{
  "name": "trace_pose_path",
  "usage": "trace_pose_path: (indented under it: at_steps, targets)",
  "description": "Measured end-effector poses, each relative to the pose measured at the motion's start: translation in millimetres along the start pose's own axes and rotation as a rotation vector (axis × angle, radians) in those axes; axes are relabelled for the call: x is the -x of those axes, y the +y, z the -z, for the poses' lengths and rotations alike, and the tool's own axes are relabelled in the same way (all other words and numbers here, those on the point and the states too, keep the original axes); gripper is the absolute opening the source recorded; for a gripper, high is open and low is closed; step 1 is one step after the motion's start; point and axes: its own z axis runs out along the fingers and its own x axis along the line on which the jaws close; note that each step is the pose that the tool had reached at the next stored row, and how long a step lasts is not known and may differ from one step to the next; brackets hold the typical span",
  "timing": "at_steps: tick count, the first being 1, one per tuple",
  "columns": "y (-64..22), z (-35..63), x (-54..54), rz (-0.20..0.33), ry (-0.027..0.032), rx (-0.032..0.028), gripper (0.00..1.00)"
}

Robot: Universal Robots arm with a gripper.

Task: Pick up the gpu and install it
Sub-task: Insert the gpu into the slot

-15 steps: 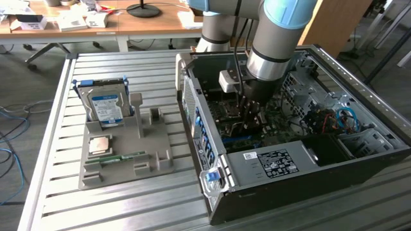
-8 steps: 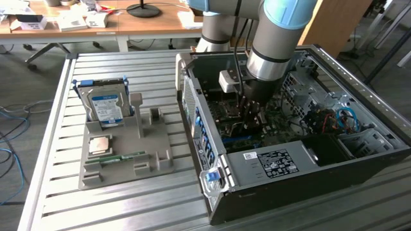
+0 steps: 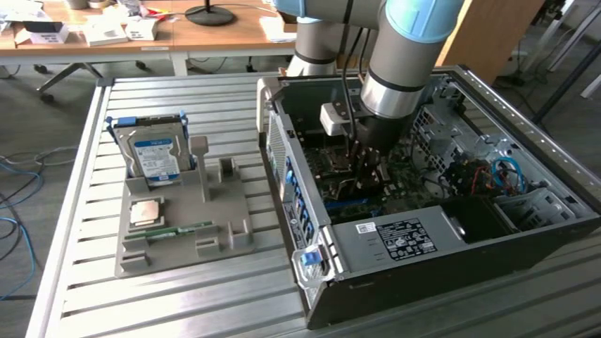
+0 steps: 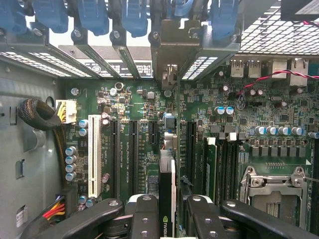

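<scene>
My gripper point(image 3: 367, 169) reaches down into the open computer case point(image 3: 395, 243), over the motherboard point(image 4: 134, 99). In the wrist view the gpu point(image 4: 167, 184) shows edge-on, a thin card standing upright between my black fingers point(image 4: 144, 214), and the gripper point(image 4: 169, 219) is shut on it. Its metal bracket point(image 4: 169, 74) points to the case's rear slot openings, under the blue latches point(image 4: 134, 17). The card runs along the board between the long black slots point(image 4: 135, 154). Whether its edge sits in a slot I cannot tell.
A grey holder tray point(image 3: 225, 232) on the slatted table at the exterior view's left carries a hard drive point(image 3: 155, 155), a square chip point(image 3: 148, 211) and a green memory stick point(image 3: 174, 231). Inside the case are a white slot point(image 4: 93, 154), a processor socket point(image 4: 274, 184) and cable bundles point(image 4: 40, 114).
</scene>
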Motion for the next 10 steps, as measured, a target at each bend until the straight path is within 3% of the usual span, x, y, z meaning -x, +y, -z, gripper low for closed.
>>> trace_pose_path:
  at_steps: [4,5,10]
  targets:
    - [0.0,0.0,0.0,0.0,-0.0001,-0.0001,0.27]
    - [0.0,0.0,0.0,0.0,-0.0001,0.0,0.34]
    - [0.0,2.4,0.0,0.0,0.0,0.0,0.34]
